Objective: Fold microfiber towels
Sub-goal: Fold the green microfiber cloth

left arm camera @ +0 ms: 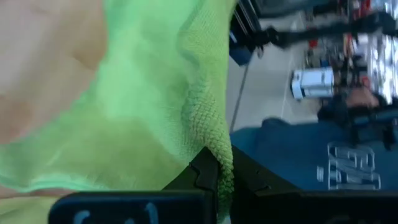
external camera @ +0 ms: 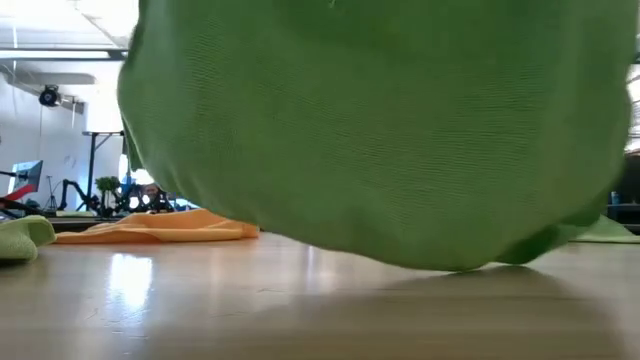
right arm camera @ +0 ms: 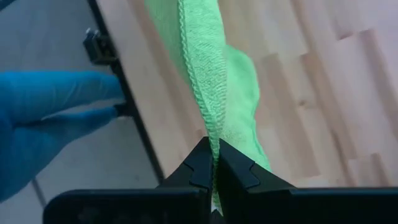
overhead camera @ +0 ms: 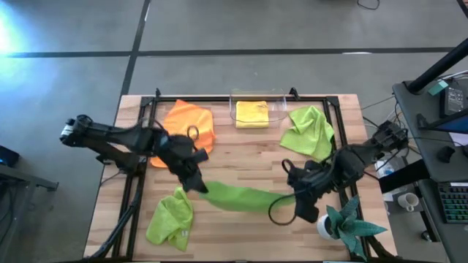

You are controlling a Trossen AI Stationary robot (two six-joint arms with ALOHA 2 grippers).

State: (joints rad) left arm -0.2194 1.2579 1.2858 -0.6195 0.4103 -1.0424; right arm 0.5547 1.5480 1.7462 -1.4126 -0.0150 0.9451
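A lime green microfiber towel [overhead camera: 238, 197] hangs stretched between the left gripper [overhead camera: 196, 185] and right gripper [overhead camera: 290, 199], both clamped on its edge above the counter [overhead camera: 241, 146].

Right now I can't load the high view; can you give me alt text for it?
Both arms hold a lime green towel stretched between them above the wooden table, left gripper and right gripper each shut on an end. Orange towel, yellow towel and two more green ones lie around.
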